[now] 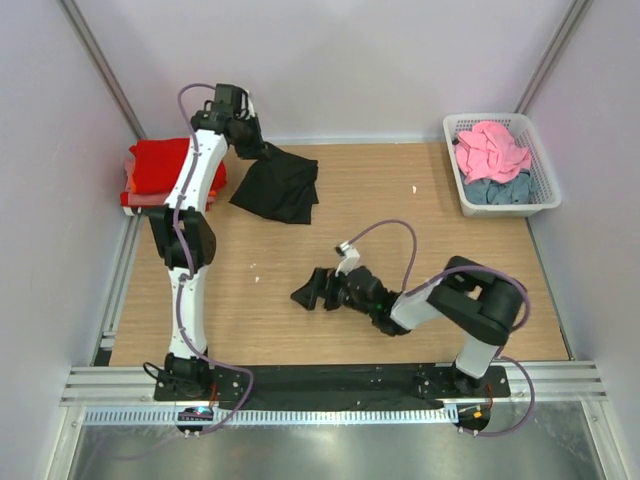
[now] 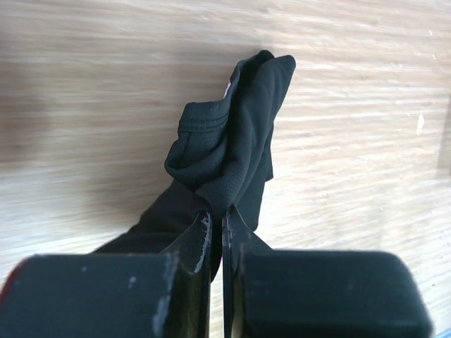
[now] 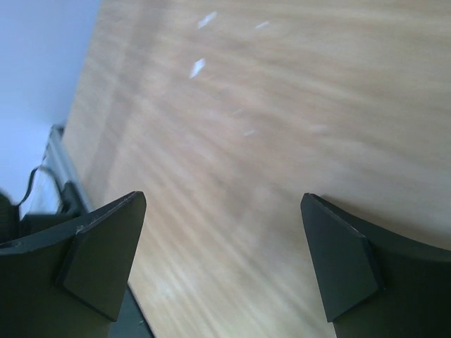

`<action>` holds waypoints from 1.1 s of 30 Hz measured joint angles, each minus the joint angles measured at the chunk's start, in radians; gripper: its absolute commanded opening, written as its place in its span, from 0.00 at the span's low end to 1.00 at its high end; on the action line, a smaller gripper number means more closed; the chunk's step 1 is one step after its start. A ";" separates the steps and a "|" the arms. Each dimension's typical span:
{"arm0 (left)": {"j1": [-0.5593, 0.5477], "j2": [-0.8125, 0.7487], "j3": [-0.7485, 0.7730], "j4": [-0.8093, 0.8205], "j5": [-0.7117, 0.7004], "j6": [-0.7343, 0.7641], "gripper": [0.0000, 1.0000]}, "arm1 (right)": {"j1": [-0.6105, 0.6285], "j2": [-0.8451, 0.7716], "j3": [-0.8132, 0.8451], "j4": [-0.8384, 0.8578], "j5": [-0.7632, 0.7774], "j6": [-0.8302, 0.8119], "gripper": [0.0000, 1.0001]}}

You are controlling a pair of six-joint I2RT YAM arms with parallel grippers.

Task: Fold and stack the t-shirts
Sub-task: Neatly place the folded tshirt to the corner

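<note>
- Jaws of my left gripper (image 2: pixel 223 215) are pinched together on a bunched fold of the black shirt (image 2: pixel 236 134). The cloth hangs from the pinch in a loose bundle.
- Jaws of my right gripper (image 3: pixel 223 197) stand wide apart over bare wood, holding nothing.
- From above, the black shirt (image 1: pixel 278 188) trails from my left gripper (image 1: pixel 262 150) down onto the table (image 1: pixel 400 190), just beside the red stack (image 1: pixel 160 165) at the far left.
- I judge the step to be carrying this shirt onto that stack.
- To do it well, I should hold the pinch firm and lift until the trailing hem clears the stack's edge. I should then swing left, lay the shirt square on top, and open only once it rests there.
- The bundle looks slack, so a fast swing could shake the folds open.
- My right gripper (image 1: pixel 305 292) is well apart from the shirt, near the middle of the table. It could come in to steady the free edge.
- A pink shirt (image 1: pixel 490 148) and a grey-blue shirt (image 1: pixel 495 190) wait in the basket (image 1: pixel 487 117) at the far right.
</note>
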 measured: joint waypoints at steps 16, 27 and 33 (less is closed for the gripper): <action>0.172 0.024 0.150 -0.094 -0.047 0.043 0.00 | 0.221 0.537 0.162 0.765 -0.071 -0.016 0.96; 0.174 -0.066 0.193 -0.077 -0.080 0.056 0.00 | 0.217 0.564 0.204 0.766 -0.124 -0.043 0.97; 0.179 -0.136 0.195 -0.043 -0.095 0.065 0.00 | 0.214 0.576 0.227 0.766 -0.140 -0.044 0.97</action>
